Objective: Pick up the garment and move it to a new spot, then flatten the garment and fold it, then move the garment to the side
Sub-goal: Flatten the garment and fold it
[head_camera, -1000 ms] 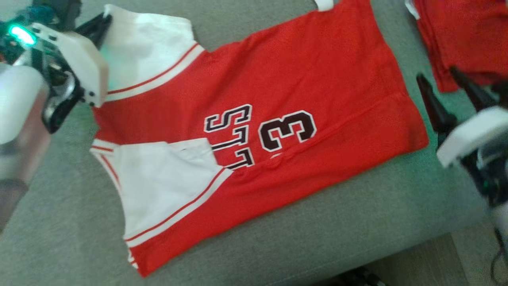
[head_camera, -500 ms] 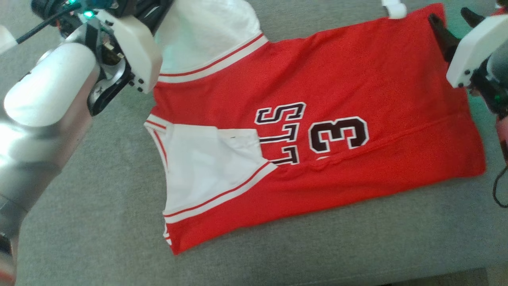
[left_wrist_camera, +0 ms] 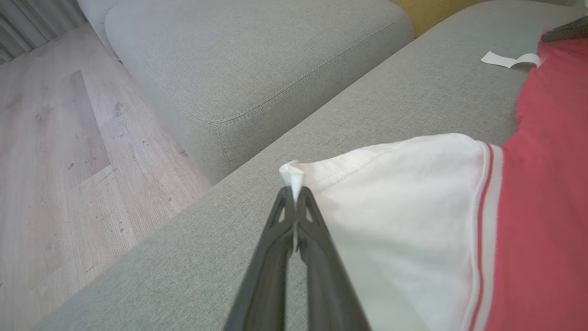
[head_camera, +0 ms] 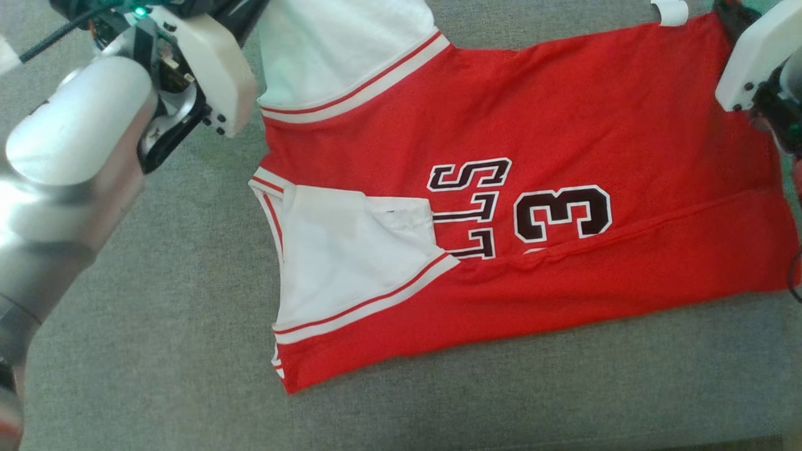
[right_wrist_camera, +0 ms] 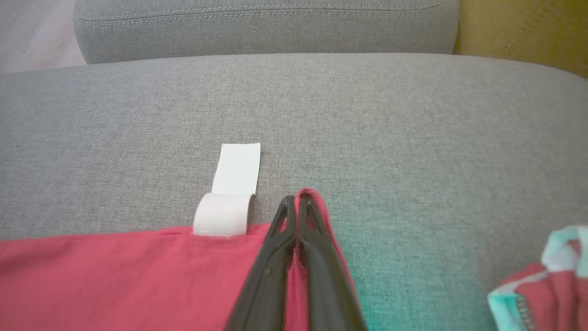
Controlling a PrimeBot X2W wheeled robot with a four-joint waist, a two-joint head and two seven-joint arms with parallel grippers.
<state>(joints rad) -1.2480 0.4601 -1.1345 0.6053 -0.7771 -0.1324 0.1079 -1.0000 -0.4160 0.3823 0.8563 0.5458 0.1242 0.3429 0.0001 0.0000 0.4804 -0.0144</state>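
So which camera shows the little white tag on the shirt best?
The right wrist view: the tag lies close and whole, looped at the edge of the red shirt. The head view cuts it off at the top; the left wrist view shows it small and far away.

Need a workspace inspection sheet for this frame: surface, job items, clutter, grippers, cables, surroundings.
Surface: grey sofa cushion; the jersey lies across it.
Job's things: jersey spread flat, number side up, near sleeve folded in over part of the letters; white tag sticks out past the far edge.
Clutter: second red garment, bunched, apart from the jersey.
Grippers: left gripper shut on the far white sleeve's corner; right gripper shut on the red hem corner beside the tag.
Cables: black cable by the left wrist; dark cable loop at the head view's right edge.
Surroundings: wood floor, another grey cushion, mustard-yellow panel.
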